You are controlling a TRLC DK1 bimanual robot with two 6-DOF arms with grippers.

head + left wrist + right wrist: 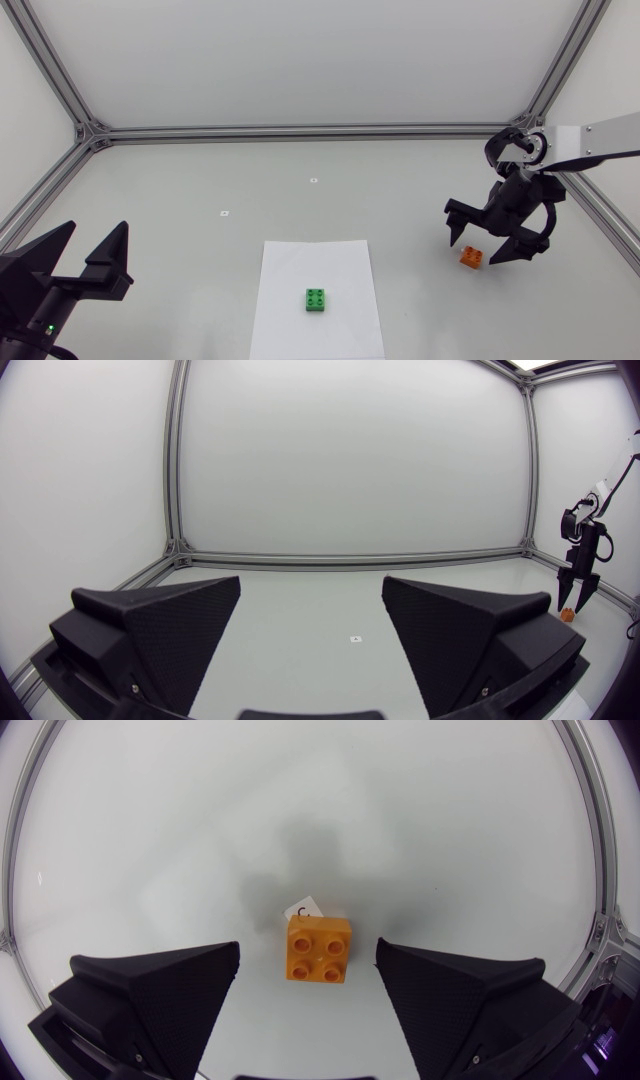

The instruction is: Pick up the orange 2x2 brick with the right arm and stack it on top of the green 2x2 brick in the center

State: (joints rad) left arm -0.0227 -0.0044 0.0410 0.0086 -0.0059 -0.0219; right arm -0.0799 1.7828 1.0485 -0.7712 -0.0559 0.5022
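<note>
1. My right fingers [150,990] are closest to the lens in the right wrist view. They are two black wedges spread wide, with nothing clamped between them.
2. The orange brick [318,949] lies on the table in the gap between their tips, studs up. Neither finger touches it, and there is bare table on both sides of it.
3. A small white label [305,908] sticks out from under the brick's far edge, just ahead of my fingers.
4. In the head view, my right gripper [474,250] hangs over the brick at the right of the frame, a little below the middle. The right arm [590,140] comes in from the right edge above it.
5. The green brick [317,300] sits at lower centre of the head view, studs up, on a white sheet of paper [290,260]. It is well apart from the orange brick and has nothing on top of it.
6. Two tiny white markers [313,180] lie on the grey table [200,180], above the paper.
7. My left gripper [97,228] is at the lower left of the head view, fingers spread and holding nothing, far from both bricks.
</note>
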